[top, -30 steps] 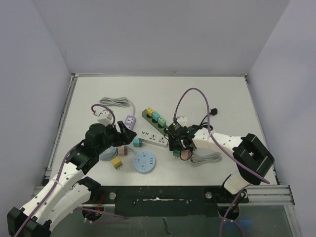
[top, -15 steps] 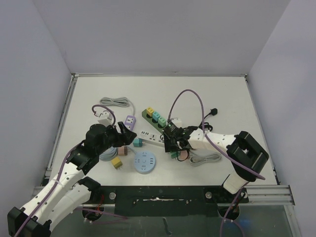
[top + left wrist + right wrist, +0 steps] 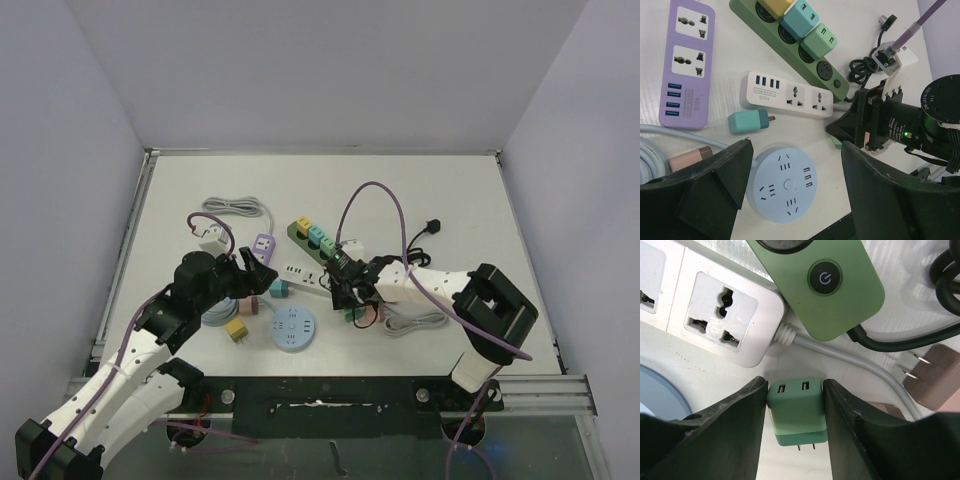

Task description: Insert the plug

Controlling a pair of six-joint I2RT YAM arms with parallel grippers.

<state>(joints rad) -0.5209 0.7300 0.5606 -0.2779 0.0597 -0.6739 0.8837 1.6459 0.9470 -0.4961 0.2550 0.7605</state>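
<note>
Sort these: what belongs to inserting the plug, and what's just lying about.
Job: green plug, held in the jaws of the right gripper; white power strip and green strip, possible targets.
Lying about: purple strip, round blue hub, teal plug, yellow plug, pink plug.

The plug (image 3: 795, 407) is green, the strip (image 3: 705, 315) white.

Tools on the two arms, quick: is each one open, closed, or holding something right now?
Left tool: open, holding nothing.
Right tool: closed on the green plug.
</note>
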